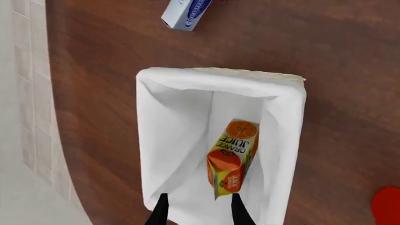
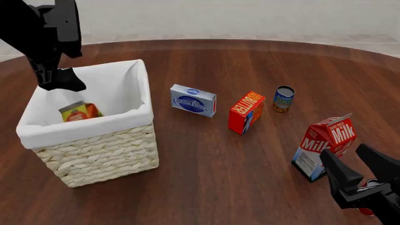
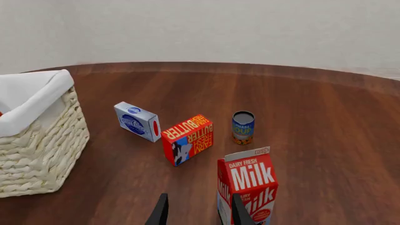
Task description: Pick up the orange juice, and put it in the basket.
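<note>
Looking down thru the left wrist cam, I saw the orange juice (image 1: 233,157) lying inside the basket (image 1: 150,140), on the white liner, w/ my left gripper (image 1: 198,208) above it, fingers apart and holding nothing. The right gripper (image 3: 198,208) hung near the milk carton (image 3: 248,190), fingers also apart. I judged the placing step done; the next move was only lifting the left arm clear w/o touching the rim.

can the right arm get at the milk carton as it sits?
Probably yes. The right gripper is open, right beside the milk carton at the table's near right. Nothing stands between them; the butter box and can sit farther back.
</note>
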### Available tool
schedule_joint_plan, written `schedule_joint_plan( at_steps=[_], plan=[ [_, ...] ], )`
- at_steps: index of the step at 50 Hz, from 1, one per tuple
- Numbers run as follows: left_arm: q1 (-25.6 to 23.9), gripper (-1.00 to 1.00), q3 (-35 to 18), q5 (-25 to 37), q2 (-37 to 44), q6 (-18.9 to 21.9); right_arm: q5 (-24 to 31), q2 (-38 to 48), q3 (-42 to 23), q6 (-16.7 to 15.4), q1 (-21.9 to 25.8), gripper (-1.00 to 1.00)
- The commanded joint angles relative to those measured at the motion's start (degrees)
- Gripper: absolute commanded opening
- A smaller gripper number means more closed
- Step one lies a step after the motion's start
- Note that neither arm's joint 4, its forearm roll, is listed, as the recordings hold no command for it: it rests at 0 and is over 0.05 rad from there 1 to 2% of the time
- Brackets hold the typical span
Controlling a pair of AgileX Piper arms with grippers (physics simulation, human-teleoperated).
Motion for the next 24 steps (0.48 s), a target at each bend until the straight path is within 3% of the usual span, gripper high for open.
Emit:
schedule_joint_plan(
  at_steps=[1,19,24],
  plan=[
    [-0.36,1.00,-0.37,0.01,-0.42,0.37,0.23,-0.12,0.00,0.03,0.16,1.00],
    [-1.93,1.00,-1.86,0.03,-2.09,-0.01,1.10,-1.11,0.00,0.09,0.23,1.00],
    [-3.37,1.00,-1.07,0.03,-5.20,1.50,0.45,-0.55,0.00,0.08,0.29,1.00]
  ],
)
